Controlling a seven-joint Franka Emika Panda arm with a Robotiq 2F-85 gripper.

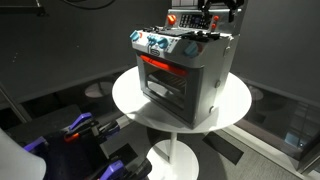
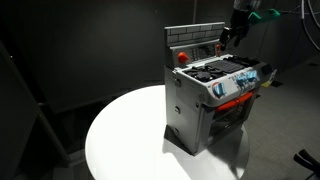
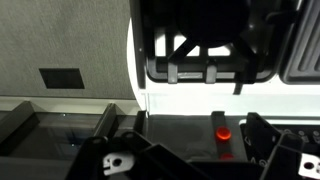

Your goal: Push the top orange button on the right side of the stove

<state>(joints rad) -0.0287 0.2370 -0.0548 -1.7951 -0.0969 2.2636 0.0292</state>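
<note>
A smooth, round white table [image 2: 115, 135] carries the stove [image 2: 205, 100], a boxy grey plastic body with orange-red oven trim, blue-and-white round knobs and black burner grates. Its upright back panel [image 2: 192, 38] rises along the far edge. The gripper [image 2: 231, 33] hangs by that panel's right end, jaws parted and empty. In the wrist view a small glowing orange-red button [image 3: 222, 131] lies just ahead, within the gap between the fingers and nearer the right one, so a short straight push looks enough.

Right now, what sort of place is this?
Probably a robot lab or test room, not a real kitchen: a dark backdrop, a toy stove on a round white table, and a gripper above it.
</note>
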